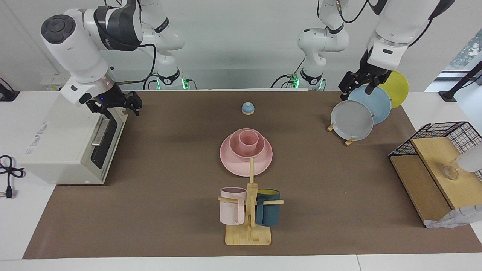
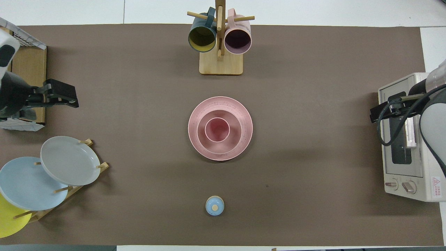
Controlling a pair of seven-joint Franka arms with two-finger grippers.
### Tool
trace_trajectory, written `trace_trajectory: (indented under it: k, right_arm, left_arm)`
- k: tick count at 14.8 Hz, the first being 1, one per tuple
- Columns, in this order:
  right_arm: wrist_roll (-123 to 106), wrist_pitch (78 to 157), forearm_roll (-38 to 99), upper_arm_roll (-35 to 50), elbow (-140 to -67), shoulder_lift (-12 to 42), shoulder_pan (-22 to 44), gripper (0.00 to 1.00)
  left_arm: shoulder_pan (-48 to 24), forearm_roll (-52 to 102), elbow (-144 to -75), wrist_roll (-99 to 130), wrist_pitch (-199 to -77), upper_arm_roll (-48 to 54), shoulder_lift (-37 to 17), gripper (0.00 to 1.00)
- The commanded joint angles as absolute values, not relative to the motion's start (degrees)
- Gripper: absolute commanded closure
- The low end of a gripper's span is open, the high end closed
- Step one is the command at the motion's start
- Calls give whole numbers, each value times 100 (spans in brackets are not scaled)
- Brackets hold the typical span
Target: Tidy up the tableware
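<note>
Brown mat covers the table (image 1: 158, 210), white wall at the robots' end.

Going across the facing view: toaster oven (image 1: 71, 150) sits at the right arm's end, door w/ handle facing the mat centre. Right gripper (image 1: 119, 107) hangs over the oven's top edge nearest the robots; fingers are wide apart. Looks parked, out of the way.

Mid-table: small blue knob-topped lid (image 1: 247, 108), closest to the robots. Farther out, the pink set, already nested — cup (image 1: 249, 140) upright in the bowl (image 1: 238, 149), bowl centred on the plate (image 1: 233, 162). Overhead view shows all 3 concentric (image 2: 220, 129), so prob. stacked biggest-to-smallest to save space; task looks about done, or the stack needs moving as one unit. Farther again, the wooden mug tree (image 1: 248, 229) w/ pale pink mug (image 1: 232, 206) and teal mug (image 1: 268, 207) hung by handles on pegs, mouths up.

Toward the left arm's end: wooden rack holding grey plate (image 1: 351, 120), blue plate (image 1: 371, 103), yellow plate (image 1: 399, 88) on edge, overlapping. Left gripper (image 1: 359, 84) is up over that rack, by the blue plate's rim; finger gap wide open, nothing seen in it. Waiting or on the move, can't tell.

Last, wire-and-wood shelf (image 1: 433, 177) at the mat's end, a small glass item on it.
</note>
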State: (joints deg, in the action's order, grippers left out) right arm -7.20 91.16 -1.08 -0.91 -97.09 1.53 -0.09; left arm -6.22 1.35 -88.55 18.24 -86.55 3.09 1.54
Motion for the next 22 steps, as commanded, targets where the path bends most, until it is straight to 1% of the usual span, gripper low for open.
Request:
trace_trajectory:
  k: [1, 4, 6, 10, 13, 14, 17, 19, 22]
  right_arm:
    - [-554, 8624, -70, 18, -9134, 298, -62, 0]
    - [-193, 8534, -53, -26, -9018, 334, -26, 0]
    - [-167, 8543, 0, -61, -9009, 343, -26, 0]
    - [60, 8631, -17, -158, -9000, 273, 0, 0]
    - [141, 8640, -17, -132, -9000, 264, -9, 0]
    - [141, 8666, -18, -114, -9061, 211, -26, 0]
    - [123, 8639, -18, -114, -9105, 185, -35, 0]
    - [123, 8648, -18, -114, -9114, 185, -35, 0]
    - [123, 8648, -18, -114, -9114, 176, -35, 0]
  left_arm:
    - [-335, 229, -9535, 1004, -8806, 343, 535, 0]
    - [-185, 229, -10360, 651, -9612, 334, 808, 0]
    - [-185, 229, -10503, 659, -9791, 343, 826, 0]
    - [-184, 220, -10337, 659, -9677, 325, 651, 0]
    - [-517, 202, -9723, 659, -9090, 19, 414, 0]
    - [-519, 193, -9538, 659, -8931, 9, 274, 0]
    - [-466, 193, -9492, 650, -8965, 79, 211, 0]
    - [-238, 202, -9492, 642, -9017, 254, 211, 0]
    - [-246, 202, -9475, 642, -9026, 255, 202, 0]
